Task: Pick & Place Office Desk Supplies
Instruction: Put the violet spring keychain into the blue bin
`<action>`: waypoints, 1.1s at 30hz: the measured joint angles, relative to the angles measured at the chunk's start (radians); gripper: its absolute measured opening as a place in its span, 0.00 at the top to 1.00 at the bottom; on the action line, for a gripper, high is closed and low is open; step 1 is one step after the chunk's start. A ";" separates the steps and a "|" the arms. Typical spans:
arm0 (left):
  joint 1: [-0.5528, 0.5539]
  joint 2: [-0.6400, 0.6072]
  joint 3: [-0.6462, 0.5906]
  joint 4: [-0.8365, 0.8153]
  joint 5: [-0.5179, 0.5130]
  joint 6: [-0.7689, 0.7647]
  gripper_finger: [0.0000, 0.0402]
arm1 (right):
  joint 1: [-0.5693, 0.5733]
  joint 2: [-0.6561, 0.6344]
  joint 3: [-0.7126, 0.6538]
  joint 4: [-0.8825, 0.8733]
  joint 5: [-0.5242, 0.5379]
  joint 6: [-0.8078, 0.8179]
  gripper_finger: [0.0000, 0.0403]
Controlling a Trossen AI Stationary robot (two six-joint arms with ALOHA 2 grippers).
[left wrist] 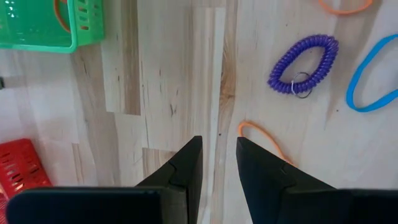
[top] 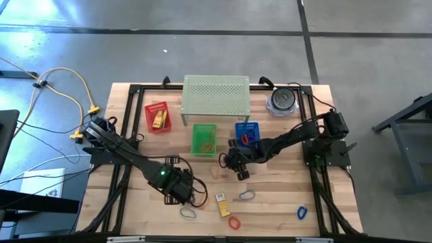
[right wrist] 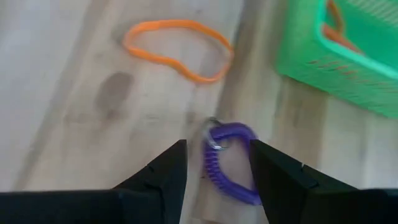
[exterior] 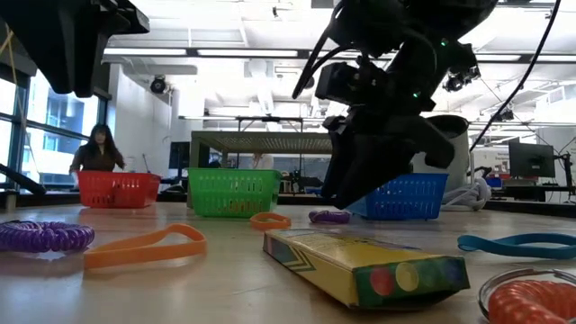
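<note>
My right gripper [right wrist: 217,165] is open, low over the table, one finger on either side of a purple coiled loop [right wrist: 231,163] that lies flat on the wood; I see no finger touching it. The low view shows that gripper [exterior: 360,184] just above this loop [exterior: 328,216]. An orange loop [right wrist: 177,50] lies beyond it. My left gripper [left wrist: 219,162] hovers higher over bare wood, its fingers a narrow gap apart with nothing between, an orange loop [left wrist: 261,134] beside one finger. A yellow packet [top: 221,204] and several loops lie near the front edge.
Red basket [top: 157,116], green basket [top: 204,138] and blue basket [top: 247,131] stand in a row before the pale green shelf [top: 216,96]. A blue band [top: 302,212], a red loop [top: 234,222] and a grey loop [top: 187,213] lie near the front. A person shows in the room behind.
</note>
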 joint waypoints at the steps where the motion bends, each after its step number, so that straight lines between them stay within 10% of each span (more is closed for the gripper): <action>1: 0.000 0.000 0.000 0.001 0.000 0.000 0.77 | -0.005 0.000 0.000 0.000 -0.016 0.007 0.60; 33: 0.000 0.001 -0.001 0.073 -0.047 -0.082 0.77 | -0.024 0.052 0.110 -0.143 -0.029 0.028 0.60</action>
